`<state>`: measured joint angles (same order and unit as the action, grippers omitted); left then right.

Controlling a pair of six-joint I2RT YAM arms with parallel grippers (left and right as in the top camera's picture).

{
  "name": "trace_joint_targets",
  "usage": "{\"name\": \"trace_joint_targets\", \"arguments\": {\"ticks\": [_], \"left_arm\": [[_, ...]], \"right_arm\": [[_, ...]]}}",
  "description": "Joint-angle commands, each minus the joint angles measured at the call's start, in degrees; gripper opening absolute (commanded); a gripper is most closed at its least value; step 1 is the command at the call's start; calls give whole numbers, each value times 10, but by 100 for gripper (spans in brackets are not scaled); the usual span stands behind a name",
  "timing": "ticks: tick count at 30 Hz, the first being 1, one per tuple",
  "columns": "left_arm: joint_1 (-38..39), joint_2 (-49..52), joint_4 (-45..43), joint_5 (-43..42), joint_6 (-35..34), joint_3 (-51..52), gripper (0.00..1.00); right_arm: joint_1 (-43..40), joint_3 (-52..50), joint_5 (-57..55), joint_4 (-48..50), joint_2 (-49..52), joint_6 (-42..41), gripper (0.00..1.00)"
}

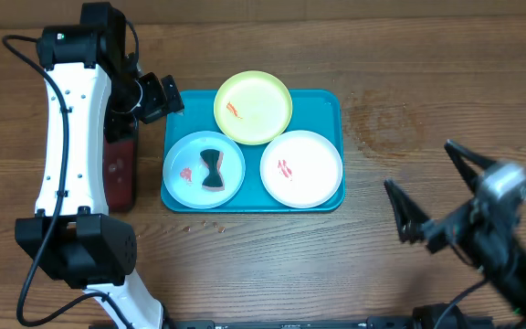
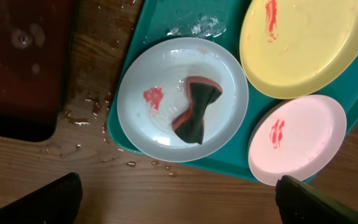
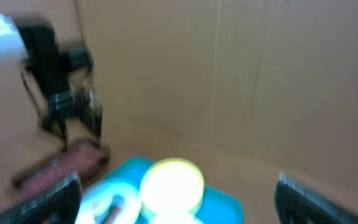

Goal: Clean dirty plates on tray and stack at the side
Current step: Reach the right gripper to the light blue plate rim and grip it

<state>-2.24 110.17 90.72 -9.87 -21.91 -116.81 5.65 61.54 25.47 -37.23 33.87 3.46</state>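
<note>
The turquoise tray point(image 1: 331, 102) holds three plates. The yellow-green plate point(image 1: 254, 107) is at the back with a red smear. The light blue plate point(image 1: 190, 155) at front left carries a red smear and a bow-tie-shaped pink sponge with a dark green scouring side. The white plate point(image 1: 301, 168) at front right has a red smear. My left gripper point(image 1: 161, 96) is open and empty above the tray's back left corner. In the left wrist view point(image 2: 179, 205) it looks down on the blue plate point(image 2: 160, 74). My right gripper point(image 1: 432, 192) is open and empty, right of the tray.
A dark red tray point(image 1: 120, 169) lies left of the turquoise tray, under the left arm. Water drops point(image 2: 98, 146) lie on the wood between them. The right wrist view is blurred and shows the yellow-green plate point(image 3: 173, 183) and a cardboard wall behind.
</note>
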Motion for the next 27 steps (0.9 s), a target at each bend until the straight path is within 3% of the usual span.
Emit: {"name": "trace_joint_targets", "arguments": {"ticks": [1,3,5,7,8,11,14,16,20,23,27], "left_arm": [[4,4,0,0,9,1,100],[4,4,0,-1,9,1,100],[4,4,-1,0,9,1,100],[4,4,-1,0,9,1,100],[4,4,-1,-1,9,1,100],[4,4,-1,0,9,1,90],[4,4,-2,0,9,1,91],[4,4,-4,0,9,1,92],[4,4,-8,0,9,1,91],[4,4,-6,0,9,1,87],[4,4,-4,0,9,1,75]], "right_arm": [[-2,161,55,-116,142,18,100],[-2,241,139,-193,223,-12,100],[-2,286,242,-212,288,-31,100],[2,307,330,-191,343,-37,78],[8,313,334,-184,364,-45,75],[49,319,188,-180,422,-91,75],[123,320,-29,-207,481,-142,74],[168,324,-110,-237,531,-186,70],[217,338,-115,-276,640,-189,78],[233,339,-114,-243,702,-190,80],[254,338,-113,-172,750,-212,67]]}}
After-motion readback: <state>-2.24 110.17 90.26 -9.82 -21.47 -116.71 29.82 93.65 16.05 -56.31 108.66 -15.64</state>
